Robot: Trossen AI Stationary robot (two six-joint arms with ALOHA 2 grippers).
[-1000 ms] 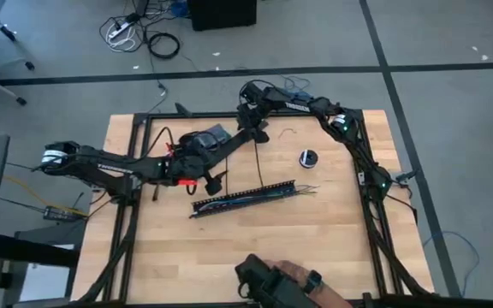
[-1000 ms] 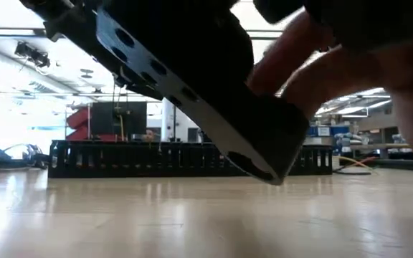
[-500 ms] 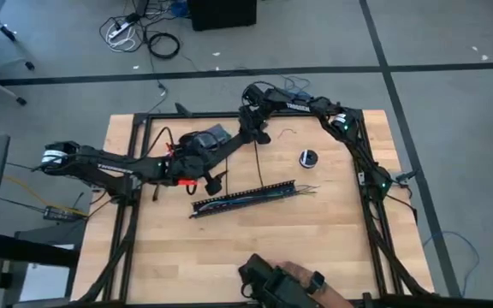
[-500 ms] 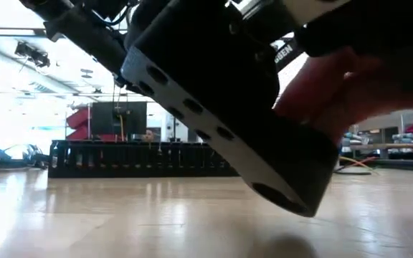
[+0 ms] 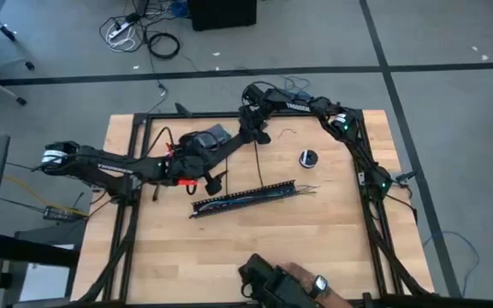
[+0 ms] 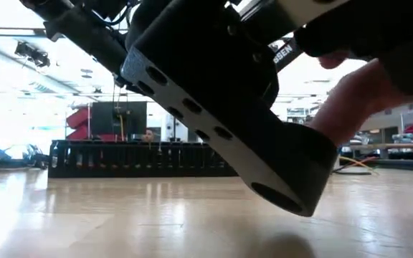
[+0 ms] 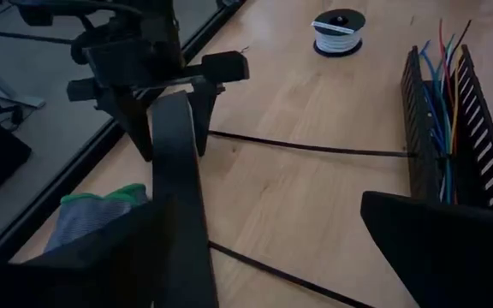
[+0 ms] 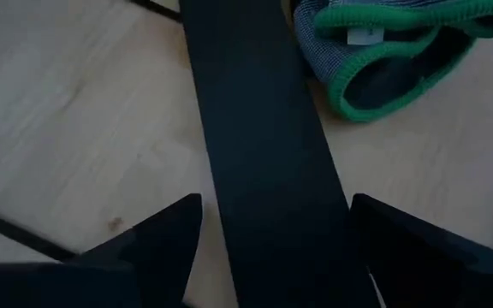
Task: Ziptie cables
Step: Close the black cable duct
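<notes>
The high view looks straight down from far up, taking in the whole wooden surface (image 5: 229, 248), both arms and the floor around; the black slotted channel (image 5: 245, 198) lies near the picture's middle. The low view sits at surface height on the near side of that channel (image 6: 120, 159), facing level across it into the room, with a black device (image 6: 221, 100) held by a person's hand (image 6: 357, 107) very close before the lens. The left wrist view looks from close above the surface toward the channel (image 7: 452, 145) and a small wire spool (image 7: 339, 32) beyond it, both also in the high view. The right wrist view points down very near the surface, showing a green-edged glove (image 8: 383, 51).
</notes>
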